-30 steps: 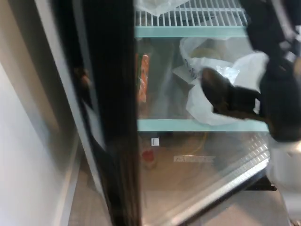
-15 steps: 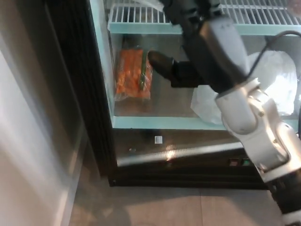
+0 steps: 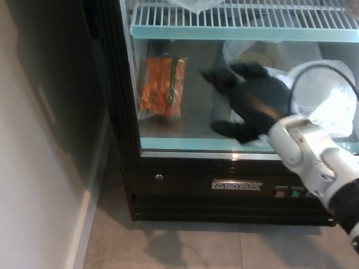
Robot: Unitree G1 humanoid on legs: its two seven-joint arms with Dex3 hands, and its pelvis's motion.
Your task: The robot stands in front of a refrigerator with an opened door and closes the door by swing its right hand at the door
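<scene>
Head view: right robot hand [image 3: 247, 103] empty, fingers spread, against refrigerator door [image 3: 235, 84] glass; door apparently shut. Next: withdraw arm, confirm seal.

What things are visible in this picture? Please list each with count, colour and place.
refrigerator: one, black frame with pale green shelf edges, fills the upper middle
wire shelf: one, white, along the top
orange packet: one, orange with a green band, on the lower shelf at left
white plastic bags: at least two, white, lower shelf at right
wall: one, light grey, left side
floor: grey, along the bottom
right hand: one, black, fingers spread, in front of the lower shelf
right forearm: one, white, lower right
</scene>
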